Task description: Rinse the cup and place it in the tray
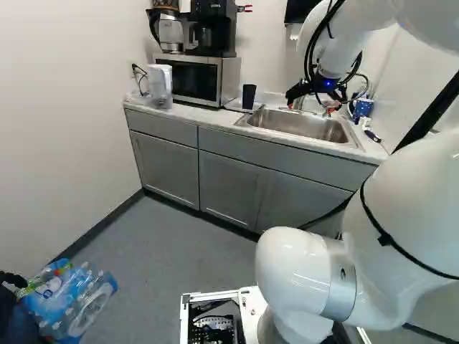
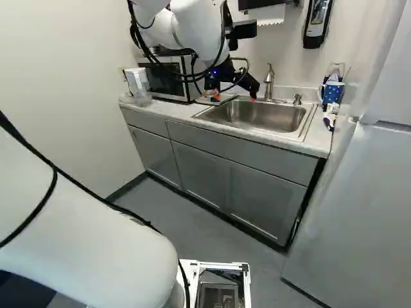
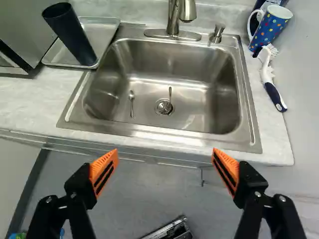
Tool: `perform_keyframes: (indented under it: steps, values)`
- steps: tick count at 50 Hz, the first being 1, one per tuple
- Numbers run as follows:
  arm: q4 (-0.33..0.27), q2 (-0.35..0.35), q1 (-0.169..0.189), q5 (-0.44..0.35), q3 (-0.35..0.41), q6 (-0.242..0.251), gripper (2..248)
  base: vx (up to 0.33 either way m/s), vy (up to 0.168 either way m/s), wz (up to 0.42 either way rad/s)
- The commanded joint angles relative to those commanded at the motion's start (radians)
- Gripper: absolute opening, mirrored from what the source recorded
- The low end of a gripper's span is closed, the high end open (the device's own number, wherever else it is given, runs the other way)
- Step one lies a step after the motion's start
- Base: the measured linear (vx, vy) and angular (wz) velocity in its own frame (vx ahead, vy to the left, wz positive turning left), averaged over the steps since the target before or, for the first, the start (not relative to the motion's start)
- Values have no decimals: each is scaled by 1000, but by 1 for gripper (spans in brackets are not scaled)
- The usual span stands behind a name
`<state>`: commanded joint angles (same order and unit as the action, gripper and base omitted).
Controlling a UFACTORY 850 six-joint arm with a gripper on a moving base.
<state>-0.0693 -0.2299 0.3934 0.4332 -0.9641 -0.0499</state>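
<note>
Cup (image 1: 249,96) in the tray (image 1: 241,106), tool (image 1: 312,107) spread by the sink (image 1: 301,125)

In the left base view, the cup stands upright, dark and tapering downward, on the tray between the microwave (image 1: 190,77) and the sink. The coffee maker (image 1: 215,29) sits on top of the microwave, and a clear container (image 1: 159,84) is on the worktop (image 1: 185,112) in front of it, nearer the wall. The arm reaches in from the right, with the tool at the sink. At the lower left, a pack of bottles (image 1: 72,301) lies on the floor.

In the right base view, the arm hides the cup. The tool is near the sink's left part, beside the faucet (image 2: 269,83). A towel holder (image 2: 270,13) and a soap dispenser (image 2: 318,22) are on the wall.

In the wrist view, the fingers of the tool (image 3: 165,172) are wide apart, their orange pads (image 3: 104,170) facing each other with only a gap between. Ahead is the sink, holding a spoon (image 3: 131,103) and a drain (image 3: 163,106). The cup stands in the tray's corner nearest the sink. Across the sink from it are a dotted mug (image 3: 269,25) and a brush (image 3: 272,84).
</note>
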Motion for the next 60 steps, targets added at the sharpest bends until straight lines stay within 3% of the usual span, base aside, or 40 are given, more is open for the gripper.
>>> perform_keyframes:
  steps: [31,60]
  values:
    - [2,-1,-10,-32,21,1,247,0,0,0]
    - [8,-6,-47,-157,105,6,247,0,0,0]
